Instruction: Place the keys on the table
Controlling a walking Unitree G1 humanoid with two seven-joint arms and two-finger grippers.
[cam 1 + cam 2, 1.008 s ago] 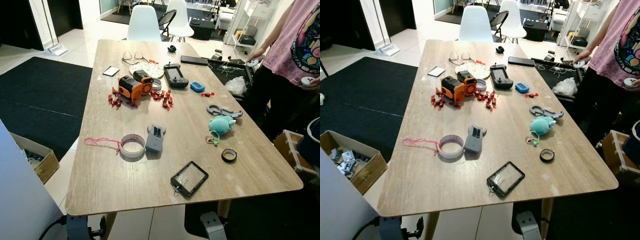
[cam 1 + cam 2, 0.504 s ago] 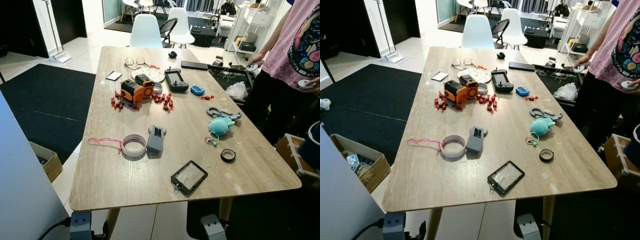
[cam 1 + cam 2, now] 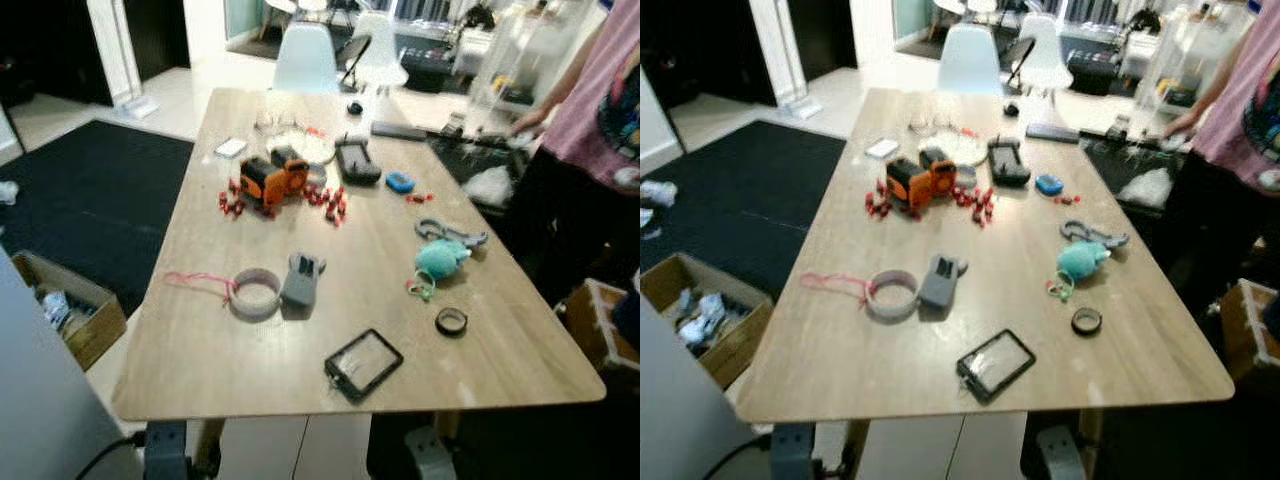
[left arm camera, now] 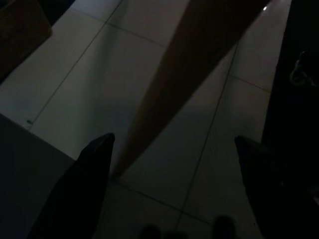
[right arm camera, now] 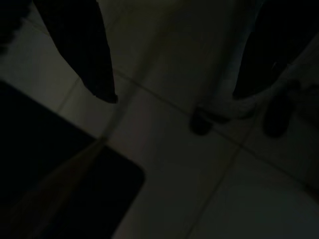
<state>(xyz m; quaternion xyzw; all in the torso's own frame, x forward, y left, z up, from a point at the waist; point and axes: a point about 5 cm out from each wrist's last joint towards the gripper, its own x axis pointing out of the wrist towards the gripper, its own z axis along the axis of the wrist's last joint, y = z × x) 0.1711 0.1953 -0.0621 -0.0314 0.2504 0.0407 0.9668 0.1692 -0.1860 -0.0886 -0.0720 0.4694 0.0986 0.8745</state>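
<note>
A long wooden table (image 3: 200,350) stands before me with many small things on it. I cannot pick out keys for certain; a teal plush keychain (image 3: 441,258) with a green ring lies at the right, and a grey fob-like block (image 3: 299,281) sits beside a white tape roll (image 3: 254,294) with a pink cord. Both arms hang low under the table's near edge. My left gripper (image 4: 173,139) is open over pale floor tiles beside a table leg. My right gripper (image 5: 174,95) is open too, with nothing between its fingers.
An orange toy (image 3: 268,178) with red bits around it, a black controller (image 3: 356,160), a black framed card (image 3: 362,362) and a small tape ring (image 3: 450,321) also lie on the table. A person (image 3: 590,150) stands at the right edge. A cardboard box (image 3: 60,305) sits on the floor at left.
The whole picture has shifted and blurred as the camera moved. The things on the table lie where they were.
</note>
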